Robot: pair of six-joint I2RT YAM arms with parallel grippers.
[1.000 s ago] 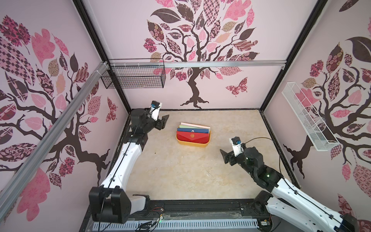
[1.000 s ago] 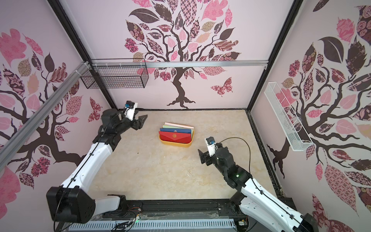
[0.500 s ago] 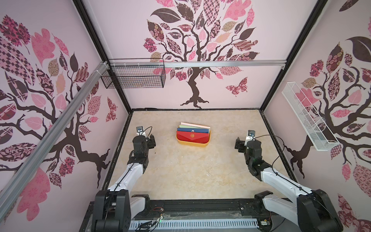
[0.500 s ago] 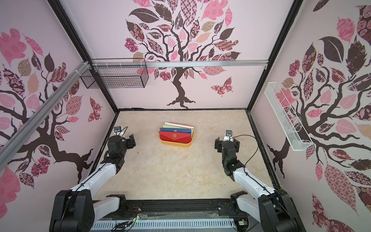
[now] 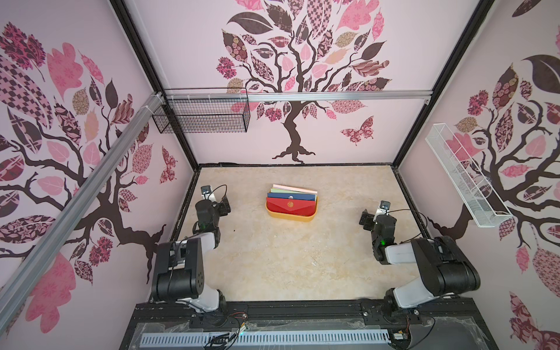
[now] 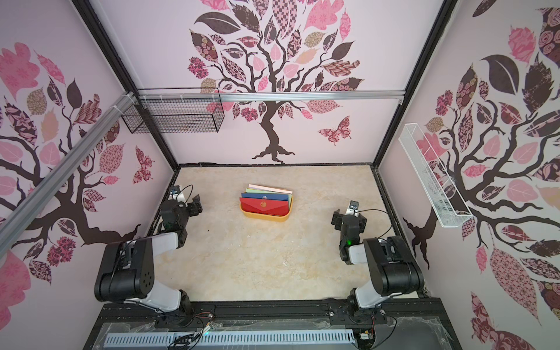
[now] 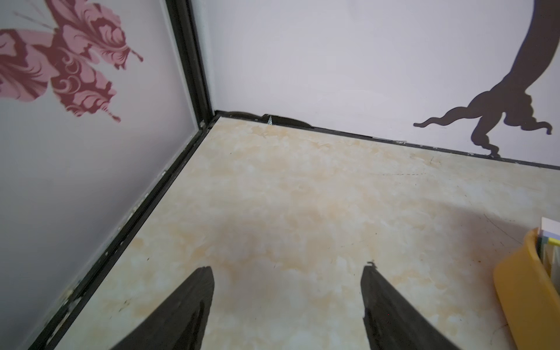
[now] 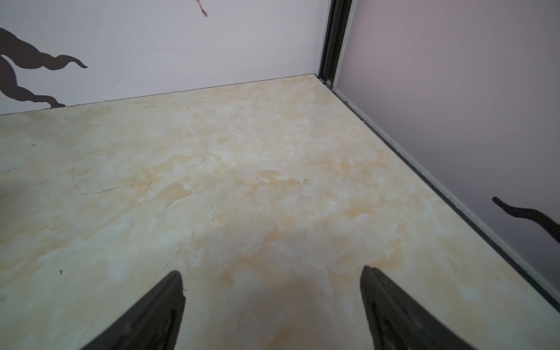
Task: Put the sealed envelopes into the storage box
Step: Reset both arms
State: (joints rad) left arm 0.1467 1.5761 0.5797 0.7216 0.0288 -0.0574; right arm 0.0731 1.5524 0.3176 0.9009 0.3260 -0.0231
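Overall: both arms sit folded low at the side edges of the tabletop [image 5: 272, 257], with the storage box [image 5: 291, 215] between the two grippers.
Left gripper [image 7: 288, 268]: fingers spread wide apart, holding nothing, only bare marble-patterned surface between them; it points toward the far left corner.
Right gripper [image 8: 271, 270]: fingers likewise wide apart and empty, just above the surface, pointing toward the far right corner.
Storage box position: well apart from both grippers, to the right of the left one and to the left of the right one, a little farther out than either; its yellow-orange end wall shows at the edge of the left wrist view.
Sealed envelopes [image 5: 292, 200]: standing on edge inside the box, packed one behind another; red with a gold emblem nearest the arms, navy behind it, paler ones beyond.
Black wire basket [image 5: 203, 115]: on the far wall, high beyond the left gripper.
White mesh tray [image 5: 463, 181]: on the side wall, high outside the right gripper.
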